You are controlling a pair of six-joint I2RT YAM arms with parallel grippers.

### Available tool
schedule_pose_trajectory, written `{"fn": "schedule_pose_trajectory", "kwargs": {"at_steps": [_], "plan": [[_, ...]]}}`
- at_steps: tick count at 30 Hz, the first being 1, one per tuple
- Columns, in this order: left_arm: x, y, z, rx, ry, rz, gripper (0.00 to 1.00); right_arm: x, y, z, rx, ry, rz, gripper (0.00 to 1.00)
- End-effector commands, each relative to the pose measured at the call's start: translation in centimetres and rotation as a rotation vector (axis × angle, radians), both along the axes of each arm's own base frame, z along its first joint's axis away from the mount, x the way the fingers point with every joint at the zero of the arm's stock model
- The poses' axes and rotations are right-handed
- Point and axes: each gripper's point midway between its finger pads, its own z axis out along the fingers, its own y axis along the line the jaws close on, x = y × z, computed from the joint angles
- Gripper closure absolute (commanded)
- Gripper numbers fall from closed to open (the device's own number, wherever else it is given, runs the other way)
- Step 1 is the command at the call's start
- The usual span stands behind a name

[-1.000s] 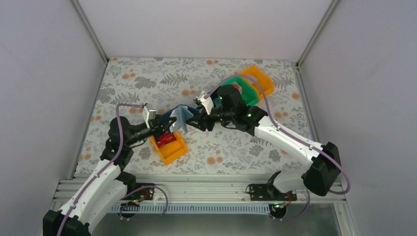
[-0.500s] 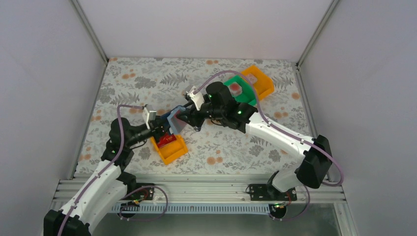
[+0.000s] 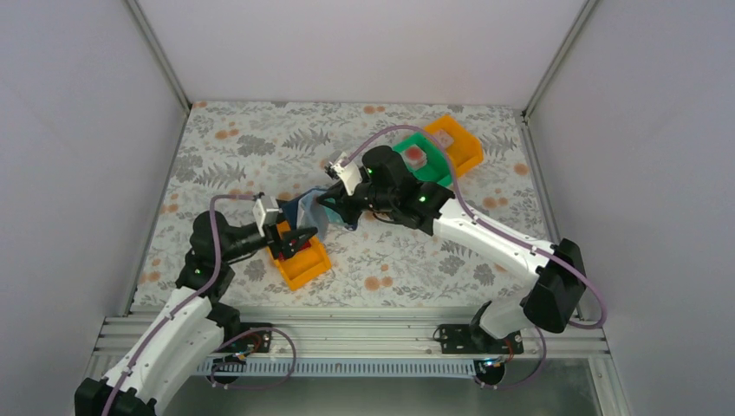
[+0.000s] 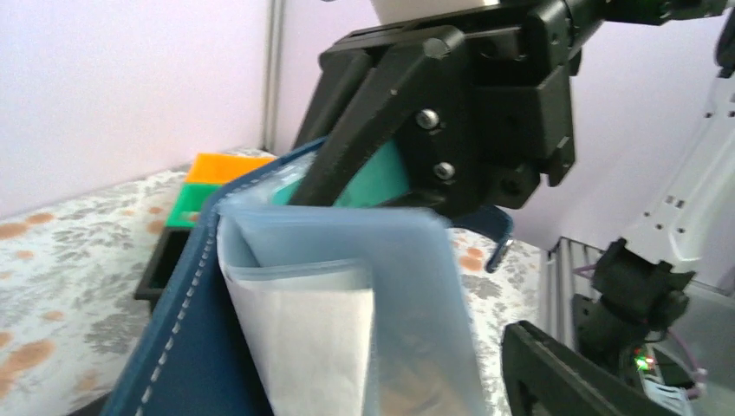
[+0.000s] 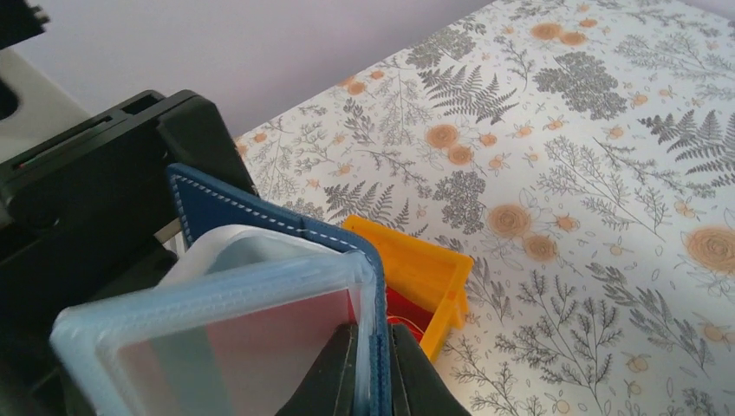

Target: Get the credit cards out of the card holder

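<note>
Right claw clenched on edge of dark navy folding card holder, held off tabletop near orange plastic bin. Red plastic card sits in clear sleeve. Left claw released, beside holder.

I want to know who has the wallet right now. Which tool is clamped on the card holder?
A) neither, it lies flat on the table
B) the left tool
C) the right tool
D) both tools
C: in the right wrist view the right tool has its fingers closed on the navy edge of the card holder, while the left tool has its jaws standing open.
</note>
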Motion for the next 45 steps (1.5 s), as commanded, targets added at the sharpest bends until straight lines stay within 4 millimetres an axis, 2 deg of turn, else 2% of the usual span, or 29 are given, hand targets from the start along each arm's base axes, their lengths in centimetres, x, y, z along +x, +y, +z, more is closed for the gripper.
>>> {"fn": "schedule_pose_trajectory", "kwargs": {"at_steps": [1, 4, 6, 10, 12, 15, 18, 22, 28, 33, 40, 42, 44, 45], "plan": [[-1.3, -0.4, 0.6, 0.076, -0.175, -0.062, 0.24, -0.1, -0.1, 3.2, 0.053, -0.033, -0.023, 0.96], [-0.3, 0.0, 1.0, 0.059, -0.160, -0.004, 0.20, 0.1, -0.1, 3.9, 0.059, -0.034, -0.034, 0.96], [-0.4, -0.1, 1.5, 0.036, -0.157, -0.006, 0.24, 0.0, 0.0, 3.8, 0.051, -0.030, -0.029, 0.96], [-1.2, -0.4, 2.1, 0.020, -0.149, -0.054, 0.61, -0.1, -0.7, 3.9, 0.045, -0.052, -0.038, 0.96], [-1.4, -0.4, 2.1, 0.024, -0.139, -0.063, 0.71, -0.3, -0.9, 4.2, 0.046, -0.064, -0.032, 0.96], [-2.3, -0.6, 2.4, 0.028, -0.156, -0.108, 0.71, -0.3, -1.4, 4.5, 0.043, -0.088, -0.031, 0.96], [-3.3, -0.9, 2.6, 0.046, -0.207, -0.167, 0.63, -0.4, -1.7, 4.3, 0.040, -0.092, -0.020, 0.96], [-3.4, -0.9, 2.7, 0.086, -0.256, -0.168, 0.62, -1.0, -1.8, 4.2, 0.050, -0.091, 0.017, 0.96], [-1.4, -0.1, 2.5, 0.106, -0.251, -0.045, 0.69, -2.3, -1.8, 4.8, 0.074, -0.093, 0.074, 0.96], [-1.2, 0.0, 2.3, 0.126, -0.266, -0.024, 0.77, -3.5, -2.1, 5.5, 0.096, -0.106, 0.131, 0.96], [-1.5, -0.2, 2.4, 0.117, -0.260, -0.050, 0.78, -4.8, -2.1, 5.6, 0.112, -0.099, 0.195, 0.96], [-1.9, -0.3, 2.6, 0.119, -0.271, -0.070, 0.84, -4.8, -2.2, 5.4, 0.102, -0.104, 0.195, 0.96], [-2.0, -0.3, 2.7, 0.119, -0.272, -0.077, 0.96, -4.7, -2.4, 5.3, 0.096, -0.108, 0.188, 0.96], [-2.1, -0.4, 2.9, 0.115, -0.271, -0.081, 0.97, -4.7, -2.4, 5.1, 0.094, -0.107, 0.191, 0.96]]}}
